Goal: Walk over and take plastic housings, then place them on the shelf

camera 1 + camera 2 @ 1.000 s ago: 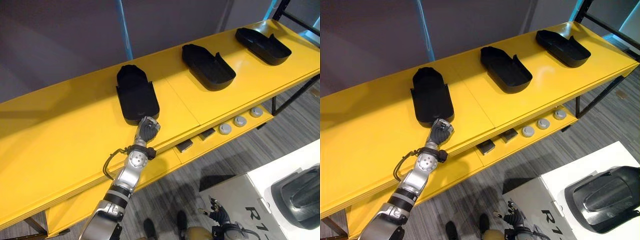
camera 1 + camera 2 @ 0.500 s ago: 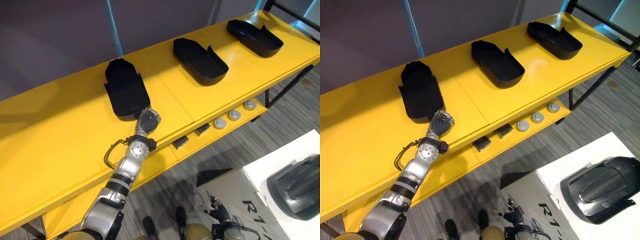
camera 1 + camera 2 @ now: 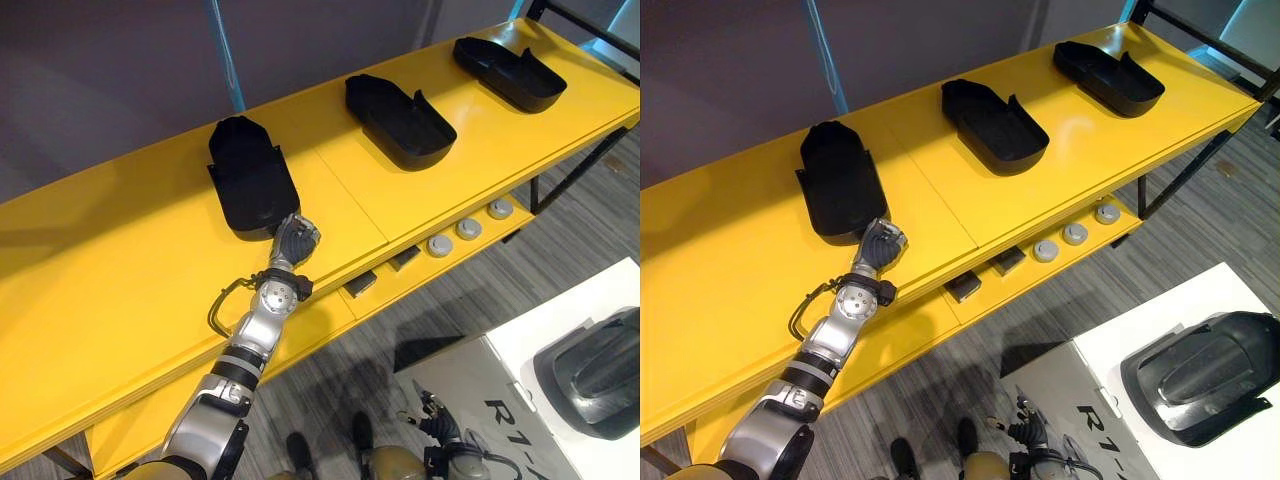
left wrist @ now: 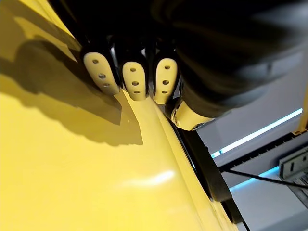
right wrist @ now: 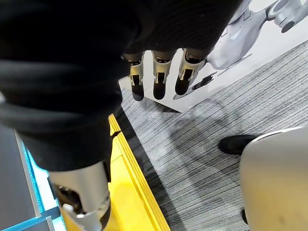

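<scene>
A long yellow shelf [image 3: 120, 290] runs across the scene, carrying three black plastic housings in a row.

At the left end of the row, the first housing [image 3: 250, 180] lies open side up. Its long axis runs from the shelf's front edge toward its back edge, with the rounded narrow end farthest from the robot. The left hand [image 3: 293, 240] meets this housing's near, wider end, close to the front edge. The housing lies ahead and to the left of the hand, and the arm is at a slant to the housing's length. Whether the hand is gripping the rim or only resting against it cannot be told.

Further right, the middle housing [image 3: 400, 120] sits well apart, turned at a slant to the front edge. The third housing [image 3: 505, 72] rests near the shelf's right end.

Below and to the right, a fourth housing [image 3: 1200, 375] waits on a white worktop [image 3: 1225, 295]. It is probably the next one to fetch.

The right hand [image 5: 156, 77] hangs low over grey carpet (well away from every housing), its fingers loose and empty.

The left hand is plainly the nearer one. Any push or pull it makes would likely travel at a slant to the first housing's length.
</scene>
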Motion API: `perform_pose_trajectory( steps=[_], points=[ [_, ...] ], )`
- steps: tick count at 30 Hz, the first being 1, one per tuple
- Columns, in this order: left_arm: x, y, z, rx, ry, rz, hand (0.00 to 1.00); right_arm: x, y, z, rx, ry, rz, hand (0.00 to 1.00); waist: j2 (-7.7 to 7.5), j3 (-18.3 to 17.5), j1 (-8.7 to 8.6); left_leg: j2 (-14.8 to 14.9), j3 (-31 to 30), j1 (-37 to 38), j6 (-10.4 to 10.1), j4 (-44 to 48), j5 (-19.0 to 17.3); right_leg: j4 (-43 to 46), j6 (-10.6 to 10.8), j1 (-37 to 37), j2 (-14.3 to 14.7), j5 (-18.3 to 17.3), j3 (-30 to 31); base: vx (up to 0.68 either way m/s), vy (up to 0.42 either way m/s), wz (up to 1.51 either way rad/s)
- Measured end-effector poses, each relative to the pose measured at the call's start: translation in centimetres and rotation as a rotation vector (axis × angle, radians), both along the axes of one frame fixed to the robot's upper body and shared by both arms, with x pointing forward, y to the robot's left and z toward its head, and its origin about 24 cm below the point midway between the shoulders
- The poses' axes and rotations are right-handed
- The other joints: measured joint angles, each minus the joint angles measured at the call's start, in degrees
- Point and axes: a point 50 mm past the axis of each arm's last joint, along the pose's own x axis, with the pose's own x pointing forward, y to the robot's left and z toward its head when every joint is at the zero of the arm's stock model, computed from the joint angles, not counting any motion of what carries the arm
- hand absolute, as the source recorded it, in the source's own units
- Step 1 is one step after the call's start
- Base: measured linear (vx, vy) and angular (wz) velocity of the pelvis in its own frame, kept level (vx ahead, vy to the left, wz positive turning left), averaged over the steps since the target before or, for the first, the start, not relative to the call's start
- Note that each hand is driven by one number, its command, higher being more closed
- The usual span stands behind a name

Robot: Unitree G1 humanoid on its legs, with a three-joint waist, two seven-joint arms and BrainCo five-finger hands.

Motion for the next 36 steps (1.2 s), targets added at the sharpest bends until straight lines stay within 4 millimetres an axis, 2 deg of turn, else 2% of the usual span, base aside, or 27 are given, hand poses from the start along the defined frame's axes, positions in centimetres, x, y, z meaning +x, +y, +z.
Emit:
perform_pose_trajectory(
  steps=[5,12,15,18,21,23,25,26,27,29,31,33,36],
  points=[
    [0.4,0.6,0.3,0.015,-0.007,0.02,1.0,0.0,0.0,0.0,0.0,-0.002,-0.001,0.0,0.01,0.27,0.02,-0.02,-0.03,-0.03,-0.03,0.0,-0.02,0.0,0.01,-0.02,-0.03,-0.01,-0.01,-0.02,-0.003,0.0],
    [0.4,0.5,0.7,0.007,-0.028,0.019,1.0,0.2,0.0,0.2,-0.002,-0.011,0.0,0.0,0.13,0.75,0.03,-0.04,-0.11,-0.09,-0.03,0.0,-0.02,-0.01,0.03,-0.04,-0.03,-0.04,-0.08,0.0,0.0,0.0],
    [0.0,0.1,1.1,-0.051,-0.046,-0.002,1.0,0.3,-0.1,0.2,-0.003,-0.015,0.0,0.0,0.25,0.82,0.03,-0.09,-0.21,-0.11,-0.03,0.01,-0.02,-0.01,0.05,-0.02,-0.08,-0.05,-0.16,0.0,0.0,0.0],
    [-2.0,-1.5,2.2,-0.143,-0.121,-0.098,1.0,0.3,-0.1,0.3,-0.006,-0.016,-0.003,0.0,0.42,0.89,0.12,-0.23,-0.76,-0.09,-0.01,0.01,-0.01,0.0,0.21,0.22,-0.21,-0.2,-0.61,0.0,0.0,0.09],
    [-4.5,-3.4,4.3,-0.237,-0.239,-0.225,1.0,0.2,-0.2,0.2,-0.012,-0.014,-0.007,0.0,0.62,0.88,0.43,-0.41,-1.92,-0.02,-0.01,0.0,-0.02,0.0,0.33,0.72,-0.49,-0.52,-1.61,-0.02,-0.003,0.15],
    [-5.6,-3.4,5.6,-0.275,-0.306,-0.262,1.0,0.2,-0.3,0.2,-0.013,-0.009,-0.009,0.0,0.83,0.88,0.69,-0.47,-2.38,0.34,-0.01,0.01,-0.02,0.01,0.41,1.27,-0.52,-0.69,-1.82,-0.02,-0.006,0.15],
    [-7.1,-3.0,7.4,-0.329,-0.408,-0.299,1.0,-0.1,-0.8,0.0,-0.023,0.007,-0.014,0.0,1.44,0.59,2.09,-0.5,-2.86,0.65,-0.01,0.01,-0.02,0.01,0.41,1.77,-0.54,-0.85,-2.24,-0.02,-0.009,0.14],
    [-7.7,-2.3,8.1,-0.354,-0.452,-0.297,1.0,-0.2,-1.0,0.0,-0.03,0.012,-0.013,0.0,1.79,0.39,2.38,-0.52,-3.31,0.66,-0.01,0.01,-0.02,0.0,0.42,1.95,-0.57,-0.96,-2.78,-0.02,-0.024,0.29],
    [-8.8,-0.3,8.9,-0.383,-0.523,-0.264,1.0,-0.4,-1.3,-0.1,-0.037,0.02,-0.014,0.0,2.45,-0.03,2.48,-0.58,-4.42,0.73,0.01,0.01,0.0,0.01,0.42,2.43,-0.62,-1.27,-3.68,-0.02,-0.027,0.29],
    [-9.6,1.5,9.1,-0.395,-0.56,-0.216,1.0,-0.7,-1.8,-0.3,-0.047,0.035,-0.019,0.0,2.99,-0.39,3.16,-0.57,-4.71,1.01,0.01,0.01,0.0,0.0,0.38,2.87,-0.6,-1.44,-3.96,-0.01,-0.023,0.22],
    [-10.9,5.1,8.6,-0.393,-0.59,-0.087,1.0,-1.2,-2.5,-0.6,-0.064,0.065,-0.022,0.0,3.77,-1.03,4.29,-0.63,-6.35,1.33,0.04,0.01,0.02,0.0,0.23,3.92,-0.68,-1.99,-5.65,-0.01,-0.032,0.34],
    [-12.6,8.2,7.7,-0.382,-0.604,0.055,1.0,-1.9,-2.7,-1.0,-0.066,0.097,-0.025,0.0,3.67,-2.02,5.5,-0.6,-7.51,1.27,0.04,0.01,0.03,0.0,0.1,4.31,-0.62,-2.35,-6.7,0.0,-0.038,0.28],
    [-14.5,11.2,6.3,-0.383,-0.59,0.213,1.0,-2.5,-2.9,-1.3,-0.065,0.124,-0.032,0.0,3.52,-2.68,7.41,-0.67,-8.92,1.54,0.03,0.01,0.07,-0.01,0.22,5.26,-0.67,-2.86,-8.03,0.01,-0.035,0.29]
  ],
)
